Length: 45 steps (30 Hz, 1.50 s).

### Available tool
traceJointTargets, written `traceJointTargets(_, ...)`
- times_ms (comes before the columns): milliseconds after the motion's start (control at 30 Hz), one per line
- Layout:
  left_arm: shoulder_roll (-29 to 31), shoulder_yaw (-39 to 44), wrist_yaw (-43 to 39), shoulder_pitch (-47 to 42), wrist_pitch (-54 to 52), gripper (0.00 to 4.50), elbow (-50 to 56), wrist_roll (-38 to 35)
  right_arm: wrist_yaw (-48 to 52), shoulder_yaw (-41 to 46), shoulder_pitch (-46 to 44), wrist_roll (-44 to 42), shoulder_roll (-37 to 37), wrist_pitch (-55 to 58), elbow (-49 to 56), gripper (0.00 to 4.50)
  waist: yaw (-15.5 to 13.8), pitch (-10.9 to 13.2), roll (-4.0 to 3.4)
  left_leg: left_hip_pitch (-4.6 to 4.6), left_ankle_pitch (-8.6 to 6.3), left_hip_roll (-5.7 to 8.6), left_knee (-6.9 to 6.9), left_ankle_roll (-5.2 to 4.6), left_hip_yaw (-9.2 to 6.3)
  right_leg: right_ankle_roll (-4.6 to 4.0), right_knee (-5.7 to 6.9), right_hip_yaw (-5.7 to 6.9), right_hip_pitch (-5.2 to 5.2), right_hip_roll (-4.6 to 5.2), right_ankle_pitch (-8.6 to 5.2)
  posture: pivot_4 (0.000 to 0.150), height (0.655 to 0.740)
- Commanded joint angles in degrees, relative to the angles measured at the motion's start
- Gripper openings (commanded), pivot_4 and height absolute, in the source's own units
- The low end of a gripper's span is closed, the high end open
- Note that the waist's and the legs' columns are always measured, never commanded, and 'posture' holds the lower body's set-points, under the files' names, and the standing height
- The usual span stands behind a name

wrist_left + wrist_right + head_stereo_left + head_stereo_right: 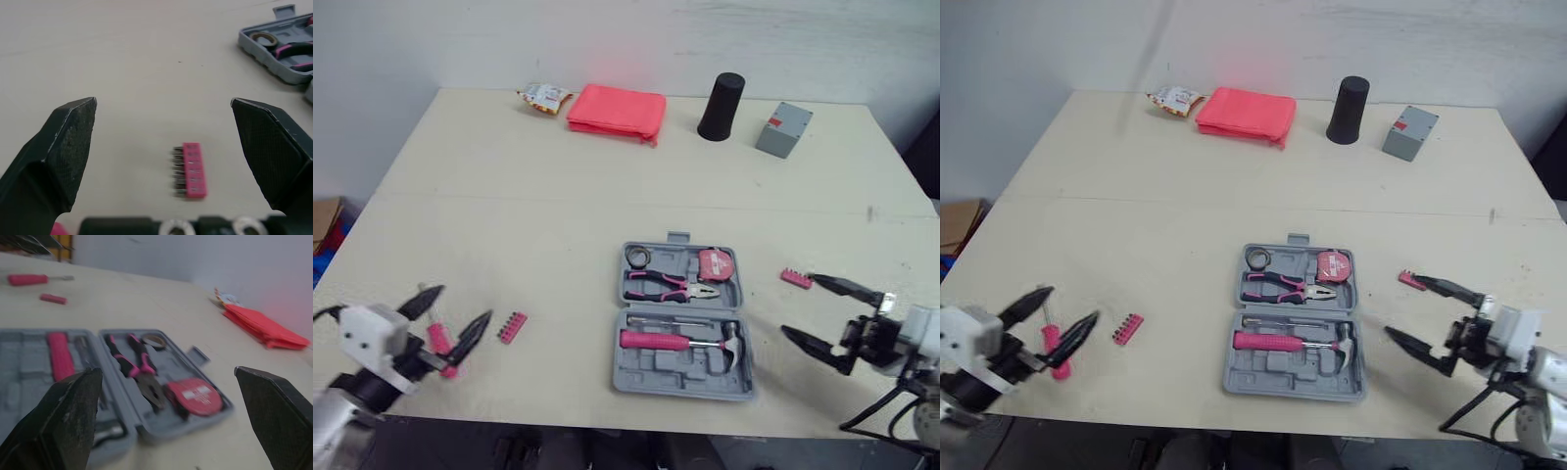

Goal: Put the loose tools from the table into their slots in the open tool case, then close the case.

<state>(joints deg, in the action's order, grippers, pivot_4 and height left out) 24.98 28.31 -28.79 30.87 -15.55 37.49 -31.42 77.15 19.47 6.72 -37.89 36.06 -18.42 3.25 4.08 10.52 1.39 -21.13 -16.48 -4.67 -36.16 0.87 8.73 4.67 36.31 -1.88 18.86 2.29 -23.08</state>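
Left gripper (pixel 464 303), spread wide and empty, is the nearer arm. The pink bit strip (pixel 512 327) lies just beside its fingertips at 4 o'clock, long axis 1-to-7. A screwdriver (pixel 1051 348) seemingly lies beneath. The tool case (pixel 656 370) is at 3 o'clock.

Black pointed pincer fingers (pixel 68 147), white wrists (pixel 364 333)
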Motion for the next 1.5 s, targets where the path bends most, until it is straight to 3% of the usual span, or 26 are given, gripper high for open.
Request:
traceJointTargets(33,-2.62,-2.72,4.52,1.97,-0.40,4.44,3.20,4.02,0.09,-1.41,0.59,-1.92,-0.11,2.09,4.93,4.50,-0.17,0.01,0.02,0.03,0.00,0.00,-0.02,-0.01,-0.01,0.00,0.00,-0.01,-0.03,-0.02,0.01,0.150,0.7400)
traceJointTargets(233,-3.83,-9.33,7.08,2.95,-1.30,4.44,-0.07,12.27,0.87,-4.67,0.22,-4.02,0.00,6.58,9.40,4.50,-0.84,0.01,0.04,0.12,-0.01,0.02,-0.02,-0.11,-0.07,-0.11,-0.16,0.02,-0.21,0.01,0.09,0.150,0.7400)
traceJointTargets(633,-5.59,-15.78,6.11,-1.83,0.84,4.44,-9.67,15.58,-0.58,-4.66,-0.10,-2.34,-0.61,6.94,11.21,4.50,-1.15,-0.05,-0.05,0.08,-0.17,0.01,0.00,-0.16,-0.09,-0.16,-0.34,0.11,-0.24,0.05,0.08,0.150,0.7400)
traceJointTargets(967,-5.96,-17.92,6.73,-7.28,-1.32,4.44,-13.27,16.77,-1.00,-4.61,0.59,-1.14,-0.62,6.68,11.24,4.50,-2.52,-0.39,-0.72,0.22,0.04,0.05,0.02,-0.56,-0.16,-0.28,-0.23,0.15,-0.35,0.10,0.33,0.150,0.7400)
traceJointTargets(1067,-5.60,-18.57,6.15,-7.88,-3.79,3.66,-13.03,16.24,-0.86,-4.25,1.29,-1.07,-0.71,6.17,11.22,4.50,-2.36,-0.42,-0.77,0.21,0.09,0.05,0.03,-0.47,-0.16,-0.51,-0.25,0.16,-0.35,0.12,0.43,0.150,0.7400)
traceJointTargets(1233,-5.45,-18.89,6.69,-8.74,-6.77,1.35,-12.69,16.29,0.12,-3.62,2.32,-1.27,-0.88,4.94,10.44,4.50,-2.37,-0.45,-0.77,0.19,0.10,0.10,0.02,-0.47,-0.11,-0.63,-0.32,0.15,-0.37,0.21,0.49,0.150,0.7400)
traceJointTargets(1300,-5.48,-18.99,6.85,-9.00,-7.23,0.69,-12.50,16.42,0.78,-3.40,2.64,-1.45,-0.99,4.17,9.56,4.50,-2.45,-0.45,-0.77,0.19,0.10,0.12,0.02,-0.49,-0.11,-0.60,-0.34,0.15,-0.37,0.22,0.50,0.150,0.7400)
traceJointTargets(1500,-5.97,-18.48,7.24,-9.64,-4.28,0.69,-11.82,17.11,3.08,-3.51,3.42,-1.34,-1.76,1.26,6.19,4.50,-2.47,-0.45,-0.77,0.19,0.12,0.13,0.04,-0.54,-0.11,-0.29,-0.34,0.16,-0.36,0.23,0.67,0.150,0.7400)
